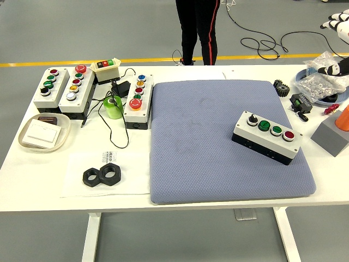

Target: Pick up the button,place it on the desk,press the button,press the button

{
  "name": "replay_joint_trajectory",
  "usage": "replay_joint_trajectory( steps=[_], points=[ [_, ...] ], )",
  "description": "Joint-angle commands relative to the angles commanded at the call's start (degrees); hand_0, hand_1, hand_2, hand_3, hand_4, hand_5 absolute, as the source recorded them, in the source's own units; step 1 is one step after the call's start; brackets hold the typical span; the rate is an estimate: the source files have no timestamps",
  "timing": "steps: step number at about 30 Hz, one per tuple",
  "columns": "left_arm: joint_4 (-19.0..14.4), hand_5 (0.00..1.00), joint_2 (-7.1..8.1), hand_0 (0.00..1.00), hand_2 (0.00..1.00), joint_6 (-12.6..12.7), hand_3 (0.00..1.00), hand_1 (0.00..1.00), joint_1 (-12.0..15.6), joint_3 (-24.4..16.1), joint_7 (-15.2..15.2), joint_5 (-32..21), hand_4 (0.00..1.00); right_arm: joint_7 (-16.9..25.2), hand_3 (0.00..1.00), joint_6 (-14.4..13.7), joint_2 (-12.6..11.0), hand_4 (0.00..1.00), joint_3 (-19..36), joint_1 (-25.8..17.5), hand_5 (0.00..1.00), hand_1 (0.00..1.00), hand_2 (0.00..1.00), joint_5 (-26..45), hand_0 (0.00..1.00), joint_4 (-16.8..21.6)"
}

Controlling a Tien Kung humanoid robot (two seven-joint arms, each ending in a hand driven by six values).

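Currently the button box [267, 130], white-topped with a black knob, two green buttons and a red one, lies tilted on the blue-grey mat [207, 136] near its right edge, with nothing touching it. Only one robot hand [339, 22] shows, white and black, at the picture's top right corner beyond the table [38, 180]; its finger state cannot be told. Four more button boxes [76, 87] sit near the table's far left corner.

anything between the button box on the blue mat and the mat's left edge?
No. In the head view the stretch from the button box leftward across the blue mat is bare fabric; the nearest item, another white button box, stands off the mat.
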Motion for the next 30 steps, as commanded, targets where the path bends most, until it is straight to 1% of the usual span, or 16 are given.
replay_joint_trajectory(
  steps=[2,4,5,8,16,17,19,30],
  points=[
    [0.00,0.998,0.00,0.742,0.983,0.00,0.939,0.915,-0.01,0.03,0.00,-0.03,0.610,0.00,0.905,0.00,0.11,0.899,-0.07,-0.02,0.696,0.907,0.922,0.00,0.965,0.00],
    [0.00,0.998,-0.01,0.742,0.983,0.02,0.939,0.915,-0.18,0.11,-0.05,-0.12,0.610,-0.09,0.905,-0.03,1.30,0.899,-0.70,-0.53,0.696,0.907,0.922,0.00,0.965,-0.07],
    [0.00,0.998,0.00,0.742,0.983,0.02,0.939,0.915,-0.22,0.13,-0.06,-0.13,0.610,-0.12,0.905,-0.04,1.51,0.896,-0.76,-0.63,0.681,0.907,0.922,0.00,0.964,-0.08],
    [0.00,0.998,-0.01,0.742,0.983,0.08,0.939,0.915,-0.38,0.54,-0.17,-0.65,0.610,-0.21,0.905,-0.10,2.66,0.896,-1.75,-1.26,0.681,0.907,0.922,0.00,0.964,0.07],
    [0.00,0.998,-0.03,0.741,0.983,0.11,0.940,0.915,-0.53,1.11,-0.32,-1.30,0.611,-0.43,0.903,-0.29,4.55,0.896,-2.88,-3.06,0.674,0.906,0.921,0.00,0.964,0.62],
    [0.00,0.998,-0.06,0.741,0.983,0.12,0.939,0.915,-0.55,1.13,-0.32,-1.34,0.610,-0.43,0.900,-0.30,4.71,0.896,-3.00,-3.22,0.653,0.904,0.923,0.00,0.963,0.63],
    [0.00,0.998,-0.07,0.741,0.983,0.10,0.939,0.915,-0.58,1.30,-0.33,-1.47,0.610,-0.47,0.900,-0.34,5.15,0.896,-3.24,-3.65,0.653,0.904,0.923,0.00,0.963,0.50],
    [0.00,0.998,-0.27,0.741,0.982,0.13,0.939,0.915,-1.09,2.31,-0.56,-2.40,0.608,-1.00,0.896,-1.71,8.09,0.893,-4.66,-7.07,0.637,0.903,0.920,0.00,0.961,-0.20]
  ],
)
